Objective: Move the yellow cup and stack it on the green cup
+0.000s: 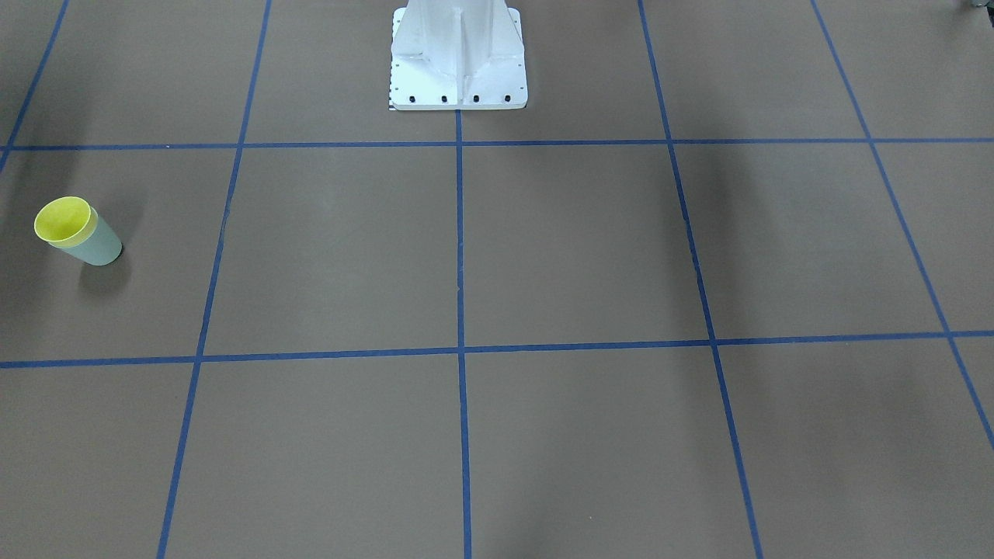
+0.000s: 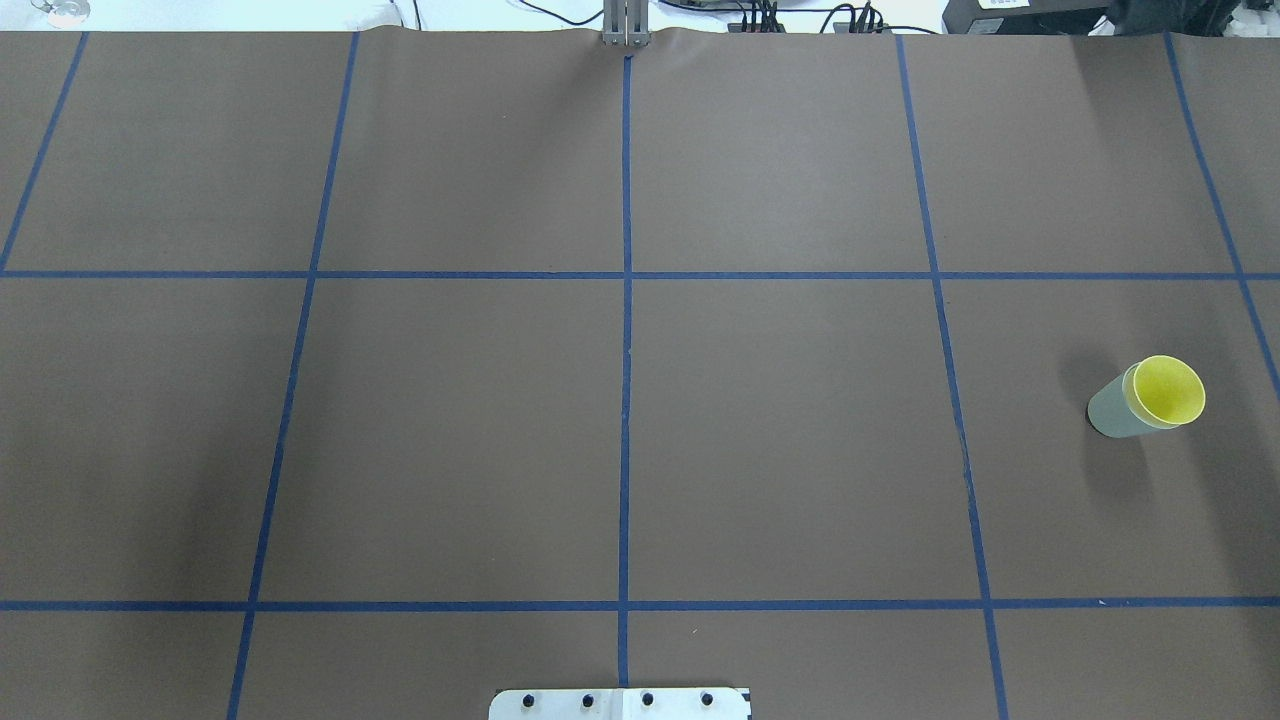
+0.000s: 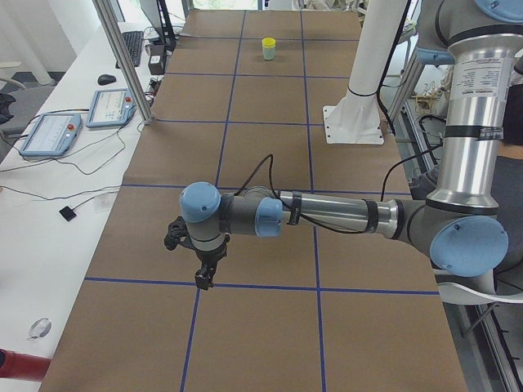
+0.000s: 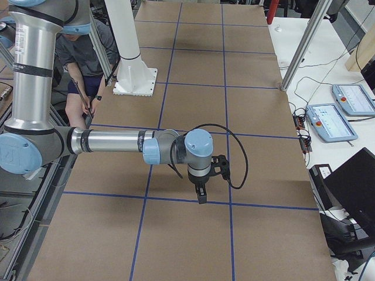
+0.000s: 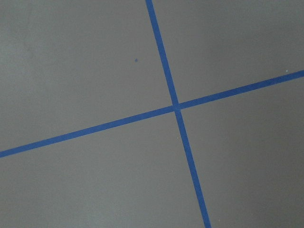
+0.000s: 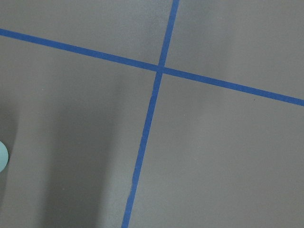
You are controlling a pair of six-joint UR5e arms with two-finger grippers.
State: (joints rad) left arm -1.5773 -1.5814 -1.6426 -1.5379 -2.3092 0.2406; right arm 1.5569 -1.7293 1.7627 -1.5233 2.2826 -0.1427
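**Stacked cups on the gridded table, arms standing off.** The yellow cup (image 1: 64, 219) sits nested inside the green cup (image 1: 97, 247), with its rim and a narrow yellow band showing above the green rim. The pair stands upright at the left edge of the front-facing view, in the middle row of squares, and near the right edge of the overhead view (yellow cup (image 2: 1167, 390), green cup (image 2: 1110, 408)). In the left-side view the stack appears small at the top centre. The table (image 1: 575, 248) is covered in brown paper, divided into squares by blue tape lines (image 1: 460, 233). The white base plate (image 1: 458, 78) stands at the top centre of the front-facing view. The left gripper (image 3: 202, 278) — seen only in the left-side view, lower left of centre — points down over a tape line, well apart from the cups. The right gripper (image 4: 201, 196) is seen only in the right-side view, near the centre, and likewise points down close to a tape line. From these side views it cannot be told how far either claw is open, but neither holds anything. Each wrist view shows brown paper and a crossing of tape lines. A person (image 4: 82, 50) sits at the upper left of the right-side view, and two teach pendants (image 4: 328, 123) lie on the white bench at its right.
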